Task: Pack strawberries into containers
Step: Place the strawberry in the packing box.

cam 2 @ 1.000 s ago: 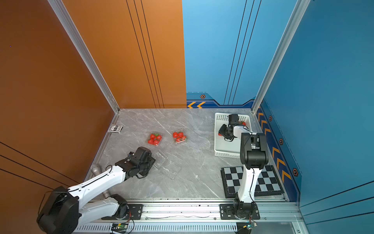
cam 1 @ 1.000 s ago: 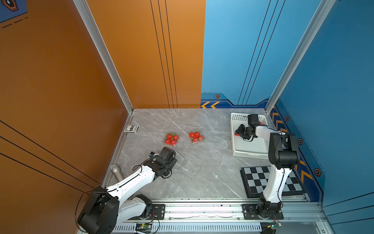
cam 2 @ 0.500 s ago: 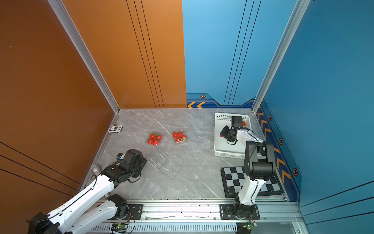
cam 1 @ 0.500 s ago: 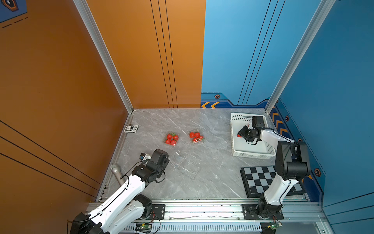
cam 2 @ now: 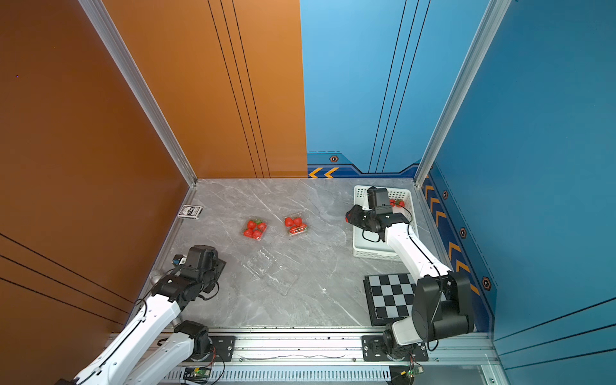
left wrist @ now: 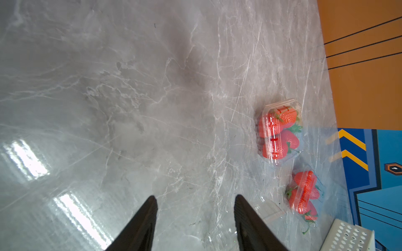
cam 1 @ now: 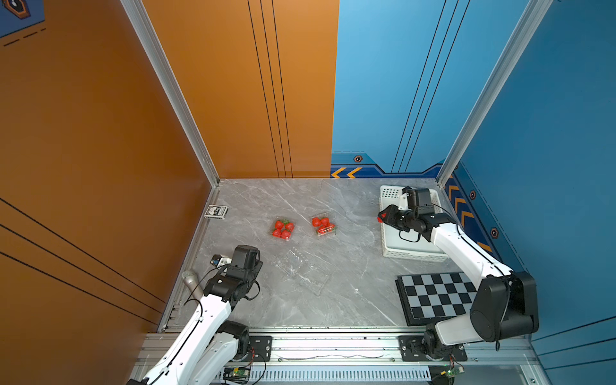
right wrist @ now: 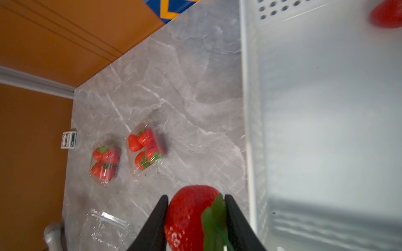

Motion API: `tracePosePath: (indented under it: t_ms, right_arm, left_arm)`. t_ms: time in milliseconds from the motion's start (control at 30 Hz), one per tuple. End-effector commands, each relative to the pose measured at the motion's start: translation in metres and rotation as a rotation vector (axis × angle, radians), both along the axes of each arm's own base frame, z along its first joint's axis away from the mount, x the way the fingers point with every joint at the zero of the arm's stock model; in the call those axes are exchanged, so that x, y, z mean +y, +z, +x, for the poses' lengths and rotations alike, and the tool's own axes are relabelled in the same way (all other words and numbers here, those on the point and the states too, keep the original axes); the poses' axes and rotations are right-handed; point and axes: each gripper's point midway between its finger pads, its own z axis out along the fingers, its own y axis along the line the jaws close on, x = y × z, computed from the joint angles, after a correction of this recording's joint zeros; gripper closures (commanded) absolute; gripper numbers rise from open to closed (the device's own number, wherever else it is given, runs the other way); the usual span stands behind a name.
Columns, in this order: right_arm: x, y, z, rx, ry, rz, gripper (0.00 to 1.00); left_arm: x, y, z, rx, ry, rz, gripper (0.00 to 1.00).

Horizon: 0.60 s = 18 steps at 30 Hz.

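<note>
The right gripper [right wrist: 195, 196] presses its two black wedge-shaped fingers on the sides of one strawberry [right wrist: 187, 217], a glossy red fruit with small seed pits and a green leafy cap. In both top views it is at the left rim of the white basket [cam 1: 413, 255]. This is a rectangular plastic tray with rows of round holes in its walls, standing at the far right of the table [cam 1: 350, 300]. Two more strawberries [cam 2: 396, 202] lie in the far part of this basket. The table top is smooth and grey like marble, with white veins and shiny reflections. Toward its far middle stands a closed container [cam 1: 282, 230] and, just to the right, a second closed container [cam 1: 323, 226]. Both are of thin clear plastic with ribbed edges and are filled with red berries. Nearer, an empty container [cam 1: 301, 275] lies open and flat, almost invisible on the stone. To its left, the left gripper [left wrist: 195, 197] has its dark pointed fingers clearly apart, with only bare table between them.
</note>
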Motion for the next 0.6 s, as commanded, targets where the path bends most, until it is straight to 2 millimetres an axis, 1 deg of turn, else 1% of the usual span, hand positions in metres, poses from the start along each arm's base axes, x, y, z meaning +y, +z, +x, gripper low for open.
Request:
tracePosePath:
  t_ms: [0, 100, 233, 267, 333, 433, 533, 567]
  right_arm:
    - [0.047, -0.01, -0.028, 0.063, 0.108, 0.001, 0.83]
    - [0.102, -0.018, -0.047, 0.088, 0.231, 0.0, 0.83]
    - [0.168, -0.036, -0.07, 0.121, 0.37, -0.015, 0.83]
    - [0.181, -0.041, -0.077, 0.13, 0.401, -0.02, 0.83]
    - [0.217, -0.049, -0.093, 0.145, 0.475, -0.017, 0.83]
    - [0.258, -0.06, -0.109, 0.167, 0.55, -0.012, 0.83]
    - [0.285, -0.073, -0.115, 0.191, 0.583, -0.013, 0.83]
    - [0.292, -0.076, -0.116, 0.198, 0.588, -0.011, 0.83]
  left_arm:
    - [-0.004, 0.004, 0.006, 0.018, -0.067, 0.007, 0.41]
    - [-0.006, 0.001, 0.014, 0.031, -0.101, 0.003, 0.42]
    - [-0.005, -0.001, 0.021, 0.047, -0.159, 0.007, 0.42]
    - [-0.005, 0.0, 0.023, 0.043, -0.173, 0.008, 0.42]
    - [-0.003, 0.002, 0.025, 0.039, -0.205, 0.012, 0.42]
    - [-0.002, 0.003, 0.027, 0.034, -0.248, -0.008, 0.41]
    - [-0.002, -0.001, 0.029, 0.043, -0.287, -0.034, 0.41]
    - [-0.003, -0.003, 0.029, 0.051, -0.3, -0.041, 0.41]
